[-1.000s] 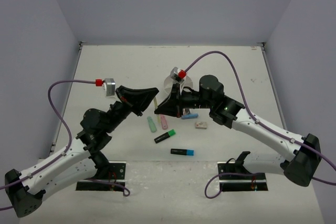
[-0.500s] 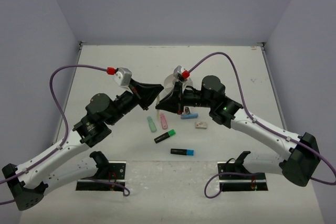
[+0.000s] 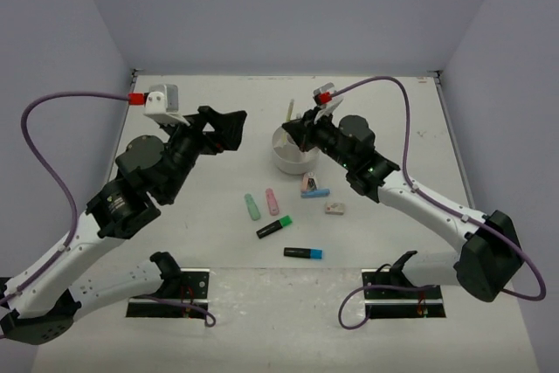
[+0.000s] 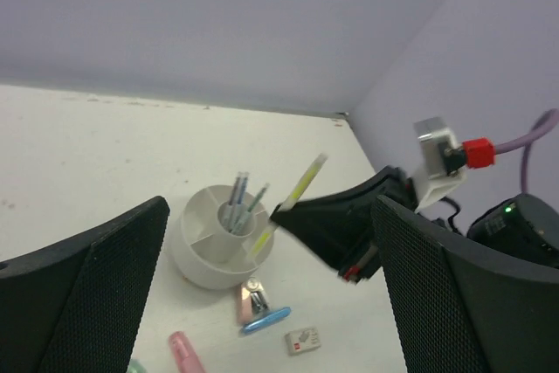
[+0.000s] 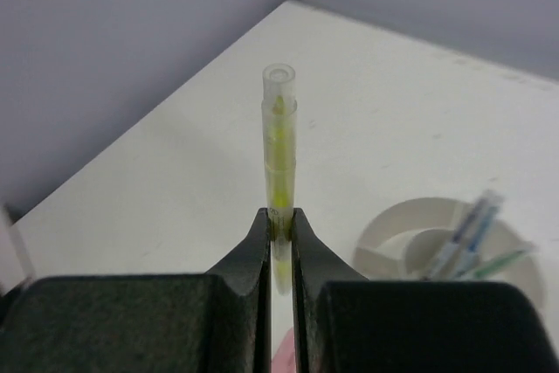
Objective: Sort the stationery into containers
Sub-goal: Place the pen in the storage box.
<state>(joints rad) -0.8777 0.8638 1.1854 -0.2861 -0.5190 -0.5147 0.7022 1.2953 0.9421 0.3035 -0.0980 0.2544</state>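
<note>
My right gripper (image 3: 296,131) (image 5: 279,221) is shut on a thin yellow pen (image 3: 289,113) (image 5: 279,141) (image 4: 295,198), holding it tilted above the round white organiser (image 3: 281,162) (image 5: 384,224) (image 4: 194,259). Several thin pens (image 4: 238,205) (image 5: 472,235) stand in its central cup. My left gripper (image 3: 229,130) (image 4: 271,294) is open and holds nothing, up to the left of the organiser. On the table lie a mint marker (image 3: 252,207), a pink marker (image 3: 272,203) (image 4: 185,351), a blue marker (image 3: 315,192) (image 4: 265,320), a green highlighter (image 3: 274,229), a blue highlighter (image 3: 302,252) and an eraser (image 3: 334,208) (image 4: 302,340).
A small pink item (image 3: 306,182) (image 4: 250,300) lies against the blue marker just in front of the organiser. Grey walls close the table at the back and sides. Both arm bases (image 3: 175,290) sit on black plates at the near edge.
My left gripper opened and drew back up and left. My right gripper, still shut on the pen, carried it back over the organiser.
</note>
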